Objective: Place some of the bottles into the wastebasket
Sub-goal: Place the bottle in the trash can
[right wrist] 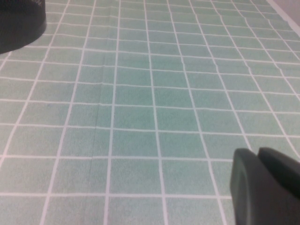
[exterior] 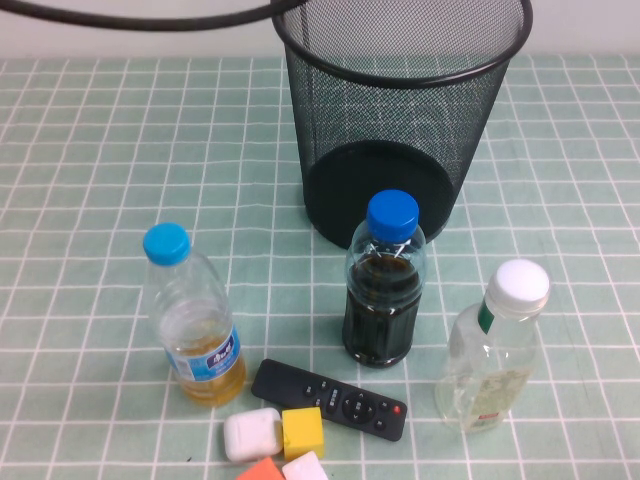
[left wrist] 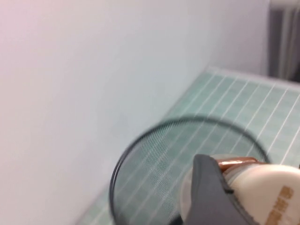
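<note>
Left gripper (left wrist: pixel 220 197): out of the high view, above the wastebasket (left wrist: pixel 187 154), clamped on the small bottle (left wrist: pixel 262 187).
Drop relation: bottle sits over the open rim; release looks next.
Larger bottle (exterior: pixel 495 345): upright, toward the table's right side.
Right gripper (right wrist: pixel 267 187): low over the tiles, fingers together, empty.

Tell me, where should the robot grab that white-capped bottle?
Around the body of the white-capped bottle, below the shoulder, from its right: it stands upright, dark bottle to its left. The right gripper, low over the table, seems free; the left gripper holds the small bottle above the wastebasket.
</note>
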You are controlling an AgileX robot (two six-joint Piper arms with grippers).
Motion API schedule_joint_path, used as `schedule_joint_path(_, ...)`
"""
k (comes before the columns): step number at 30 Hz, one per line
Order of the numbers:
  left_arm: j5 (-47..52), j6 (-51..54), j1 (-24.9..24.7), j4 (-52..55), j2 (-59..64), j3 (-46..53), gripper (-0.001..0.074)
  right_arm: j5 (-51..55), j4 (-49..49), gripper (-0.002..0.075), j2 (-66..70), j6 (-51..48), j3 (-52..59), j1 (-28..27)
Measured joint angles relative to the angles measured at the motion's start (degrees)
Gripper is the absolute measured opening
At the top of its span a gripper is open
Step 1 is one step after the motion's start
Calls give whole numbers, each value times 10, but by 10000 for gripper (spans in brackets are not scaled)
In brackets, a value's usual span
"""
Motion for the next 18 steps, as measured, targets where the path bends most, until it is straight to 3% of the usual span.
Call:
schedule_joint_path(10, -98, 109, -1, -150, 143, -4, 310, 0, 0, -7, 0, 0, 0, 0)
schedule_joint_path(18, -118, 140, -1, -170, 273, -3, 310, 0, 0, -7, 0, 0, 0, 0)
